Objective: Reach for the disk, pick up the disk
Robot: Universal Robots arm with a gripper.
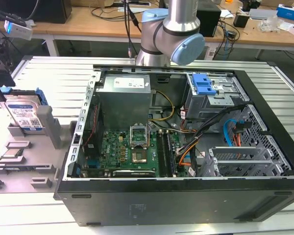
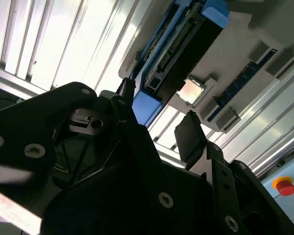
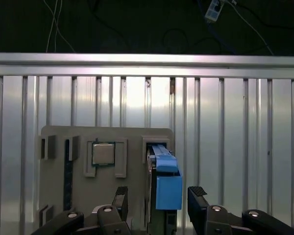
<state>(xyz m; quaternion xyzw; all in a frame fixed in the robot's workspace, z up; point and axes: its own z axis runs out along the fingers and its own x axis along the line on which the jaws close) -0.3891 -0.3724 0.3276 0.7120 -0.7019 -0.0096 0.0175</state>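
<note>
Where it stands on edge in a slot of the grey fixture plate (image 3: 54, 186), the disk (image 3: 165, 188) turns the bright blue end of its caddy toward the claw (image 3: 158, 201), which is spread wide and has hold of nothing. In the first wrist view one black finger (image 3: 120, 199) lies off each flank of that blue end, both just beside it but apart from it, with plate showing in the left gap and ribbed table in the right. In the exterior view the disk (image 1: 23, 115) stands upright at the exterior view's left, its white-and-blue label showing, and the claw's dark body hangs just above its top edge. A small square processor chip (image 3: 103, 153) sits in a recess of the same plate, near the disk. The plate rests on a ribbed metal table (image 3: 235, 147). To the exterior view's right of it lies an open computer case (image 1: 186, 198), with the arm (image 1: 171, 39) rising behind
</note>
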